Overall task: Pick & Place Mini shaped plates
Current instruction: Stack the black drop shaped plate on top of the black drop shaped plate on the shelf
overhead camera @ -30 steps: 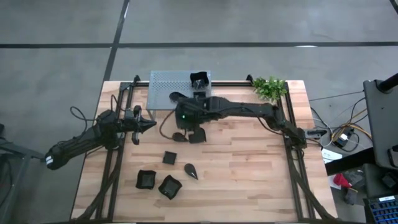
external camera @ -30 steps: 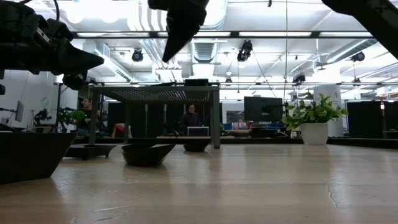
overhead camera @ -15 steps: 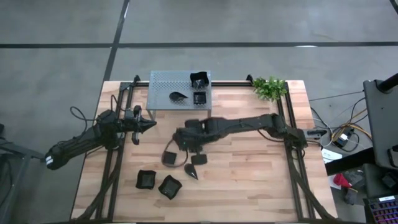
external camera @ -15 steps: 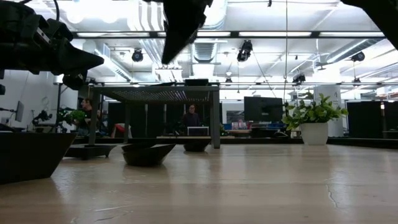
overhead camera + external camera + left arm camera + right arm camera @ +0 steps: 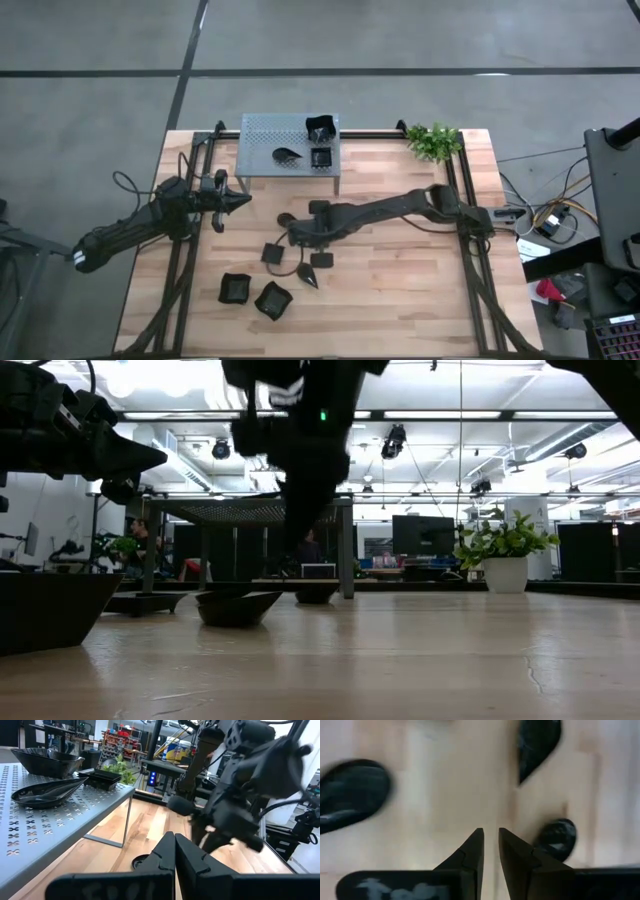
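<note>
Now the right hand (image 5: 297,240) has come off the grey perforated metal shelf (image 5: 262,150) and down over the wooden counter (image 5: 400,280), empty, fingers narrowed to a slim gap. Three small black dishes (image 5: 312,145) stay on the shelf; the loose ones (image 5: 272,254) lie just below the hand, with two wavy-rimmed squares (image 5: 254,294) nearer the front edge. Likely lining up the next pick. Left hand (image 5: 232,200) waits fully closed beside the shelf, holding nothing.
</note>
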Motion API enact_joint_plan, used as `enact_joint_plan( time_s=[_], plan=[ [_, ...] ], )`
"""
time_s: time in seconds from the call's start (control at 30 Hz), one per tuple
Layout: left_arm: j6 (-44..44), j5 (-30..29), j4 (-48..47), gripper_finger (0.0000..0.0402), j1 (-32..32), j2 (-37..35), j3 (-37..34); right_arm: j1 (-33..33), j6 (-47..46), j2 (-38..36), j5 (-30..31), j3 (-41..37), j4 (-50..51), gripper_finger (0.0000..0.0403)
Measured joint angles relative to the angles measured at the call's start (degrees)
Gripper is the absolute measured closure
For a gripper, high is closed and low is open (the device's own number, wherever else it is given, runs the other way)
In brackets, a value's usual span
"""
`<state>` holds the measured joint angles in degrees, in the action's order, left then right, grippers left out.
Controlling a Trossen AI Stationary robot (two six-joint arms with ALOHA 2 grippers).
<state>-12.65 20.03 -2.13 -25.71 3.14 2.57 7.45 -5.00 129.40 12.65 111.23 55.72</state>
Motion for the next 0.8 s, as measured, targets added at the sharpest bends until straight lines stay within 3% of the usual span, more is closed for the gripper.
enact_joint_plan(
  time_s=[0.17,0.8],
  plan=[
    [0.00,0.00,0.00,0.0399,-0.02,0.00,0.00,-1.24,-4.58,0.00,5.48,-3.03,-1.31,0.0351],
    [-0.01,0.00,0.00,0.0399,-0.01,0.00,0.00,-2.80,-7.78,0.02,5.63,-10.04,-8.45,0.0276]
  ],
)
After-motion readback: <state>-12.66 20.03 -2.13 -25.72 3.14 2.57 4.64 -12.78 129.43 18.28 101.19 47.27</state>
